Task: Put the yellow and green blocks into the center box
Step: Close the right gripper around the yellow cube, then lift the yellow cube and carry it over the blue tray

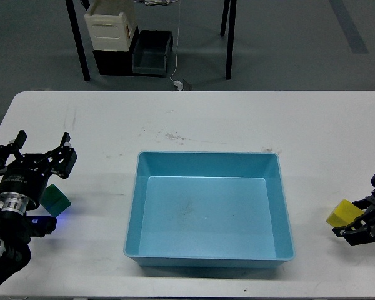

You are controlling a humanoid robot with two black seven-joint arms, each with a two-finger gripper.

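Observation:
The light blue tray point(132, 206) sits in the middle of the white table and holds nothing. The dark green block point(55, 199) rests on the table left of the tray, partly hidden behind my left wrist. My left gripper point(34, 156) is open, fingers spread wide, just above and beside the green block and not touching it. The yellow block point(344, 214) is at the far right, tilted, between the dark fingers of my right gripper point(357, 219), which looks closed on it near the table's right edge.
The white table point(200, 119) runs wide behind the tray. Beyond its far edge, on the floor, stand a cream container point(110, 25), a dark bin point(152, 53) and black frame legs point(229, 37).

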